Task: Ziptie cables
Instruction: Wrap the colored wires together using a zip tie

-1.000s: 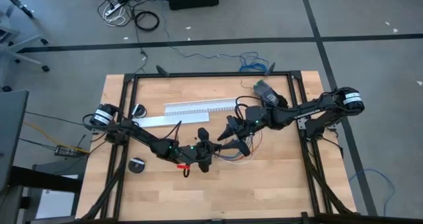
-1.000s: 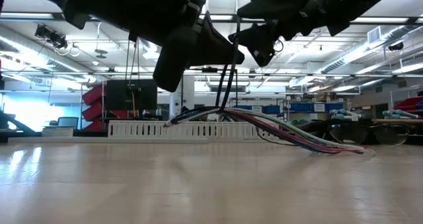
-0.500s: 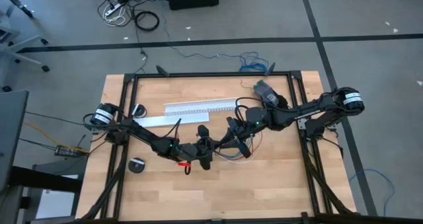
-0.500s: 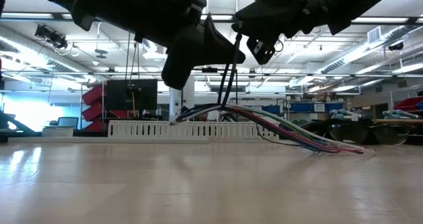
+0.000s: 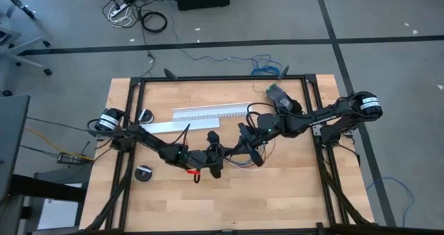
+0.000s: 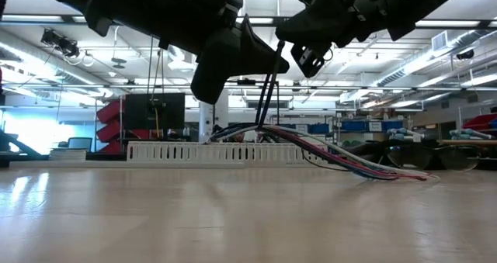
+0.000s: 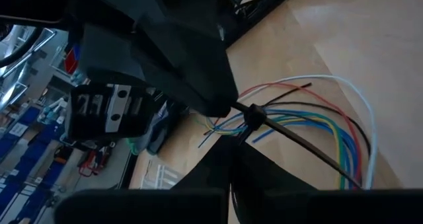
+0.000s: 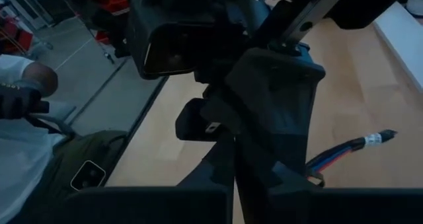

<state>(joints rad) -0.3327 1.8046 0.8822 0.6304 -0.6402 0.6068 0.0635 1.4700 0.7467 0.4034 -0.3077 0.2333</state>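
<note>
**A:** Start at your left. What's the left gripper [image 5: 214,154] doing?

**B:** It sits mid-table, fingers pressed together. In the low view it hangs above the wood, and thin dark strands run down from between the two grippers to the bundle. That looks like the ziptie [image 6: 268,100], though you can't tell which gripper grips it.

**A:** And the cables [image 6: 342,156]?

**B:** They lie on the table [image 5: 277,193] under and just right of the two grippers, fanning out toward your right. In the left wrist view the ziptie's head shows as a small dark knot, with red, white, blue, green and yellow strands spreading beyond it.

**A:** Right side?

**B:** The right gripper [image 5: 244,143] is just beside the left one, nearly touching, jaws closed narrow. Behind both, the white slotted channel [image 5: 208,113] lies flat, well apart from the bundle. You also have a person's sleeve [image 8: 20,138] at the edge of the right wrist view.
</note>
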